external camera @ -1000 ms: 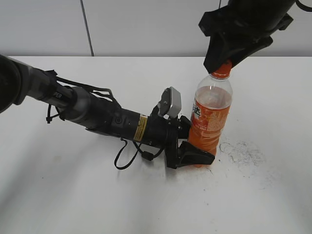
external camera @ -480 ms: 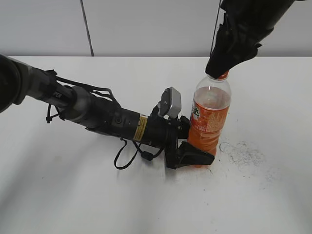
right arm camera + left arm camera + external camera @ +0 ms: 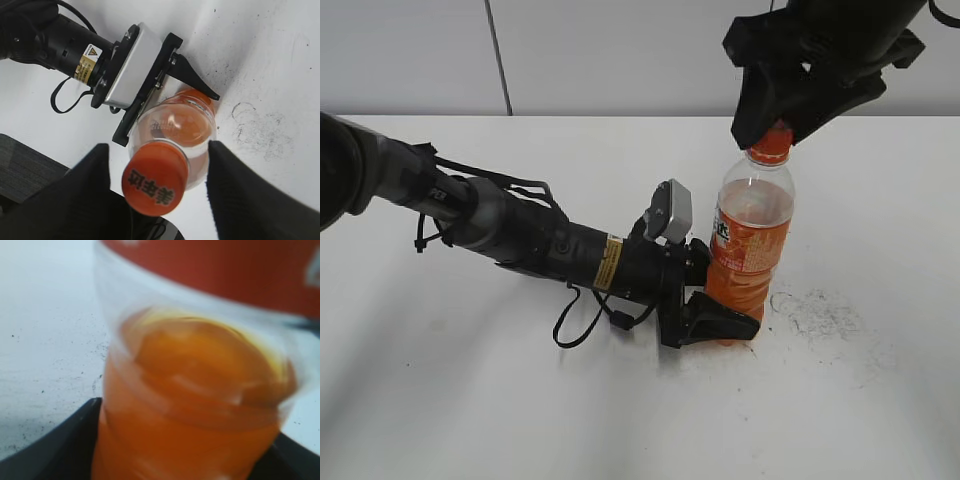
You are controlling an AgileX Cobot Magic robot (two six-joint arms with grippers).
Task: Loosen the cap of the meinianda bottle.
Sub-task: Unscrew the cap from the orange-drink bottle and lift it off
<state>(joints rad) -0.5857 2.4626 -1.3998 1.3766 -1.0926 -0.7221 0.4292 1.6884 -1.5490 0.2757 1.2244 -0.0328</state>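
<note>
The meinianda bottle stands upright on the white table, orange drink inside. My left gripper is shut on its ribbed lower body; in the left wrist view the bottle fills the frame between the black fingers. The orange cap sits on the neck. My right gripper hovers over it from above. In the right wrist view the cap lies between the two black fingers, with a gap on each side, so the gripper is open.
Dark scuff marks spot the table to the right of the bottle. The left arm lies low across the table from the left, with a loose black cable loop. A grey wall stands behind the table.
Half a second ago the right gripper stood turned and lower over the cap. It has turned back to where it was a second ago, and more of the cap shows. The left gripper and the bottle have not moved.
</note>
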